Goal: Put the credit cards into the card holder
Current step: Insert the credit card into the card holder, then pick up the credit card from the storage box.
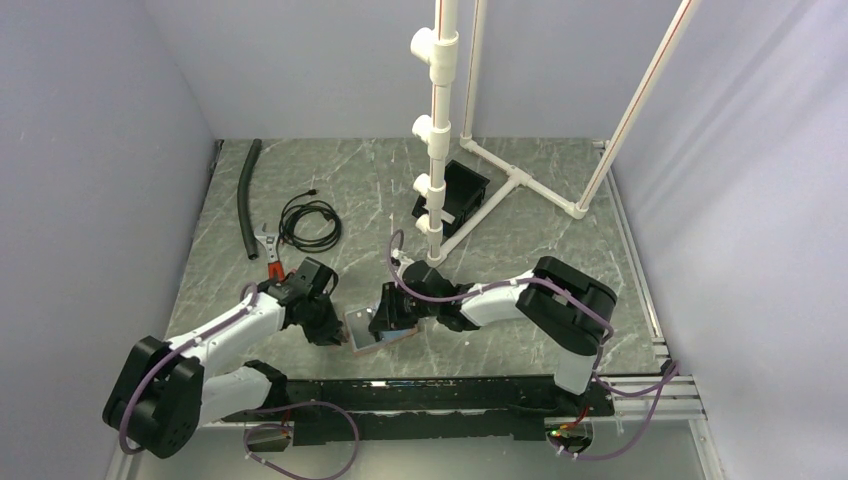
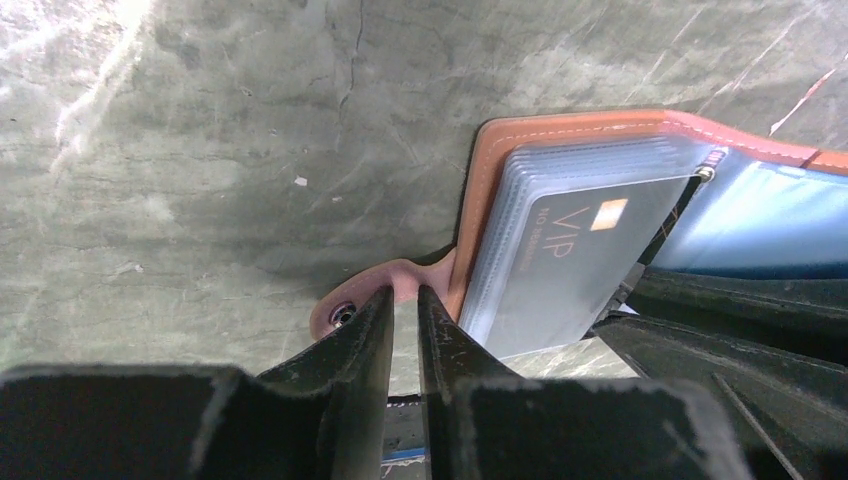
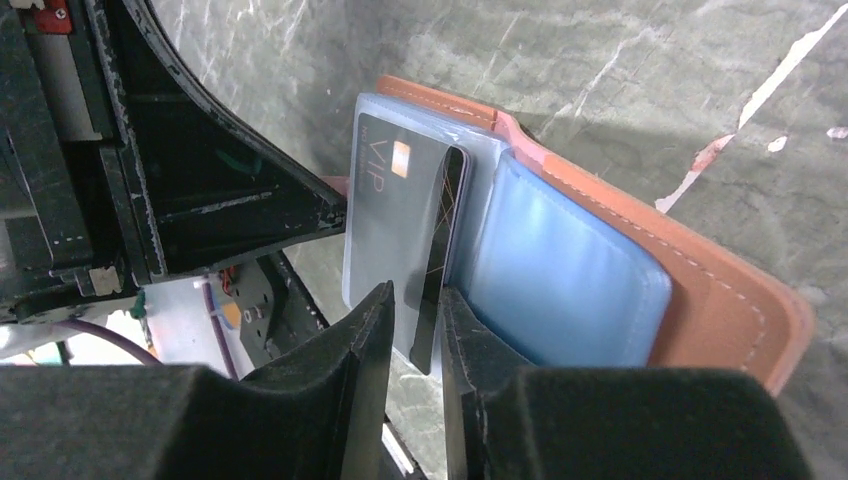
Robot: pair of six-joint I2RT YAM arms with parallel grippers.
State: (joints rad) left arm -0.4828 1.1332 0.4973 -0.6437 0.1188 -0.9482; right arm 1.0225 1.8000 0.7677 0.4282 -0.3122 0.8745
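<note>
Leather card holder (image 2: 480, 200) — left tool (image 2: 405, 292) nipping its tab (image 2: 350, 310), right tool (image 3: 418, 295) opening around dark card (image 3: 438, 250)

The bench (image 1: 370, 170) is grey-green stone with pale veins. The card holder (image 3: 720, 300) is tan-brown leather with light stitching along its edge, and its tab (image 2: 405, 275) is a pinker brown. In its clear, glossy sleeves (image 2: 500, 250) sits a dark grey card (image 2: 580, 250) lettered VIP in pale grey, with a small orange square. Right of it is a light blue card (image 3: 560, 270). The black card (image 3: 445, 230), seen edge-on, bears thin gold lines. The left arm (image 1: 235, 325) and right arm (image 1: 500, 295) are white with black joints and lilac cables (image 1: 440, 297).
</note>
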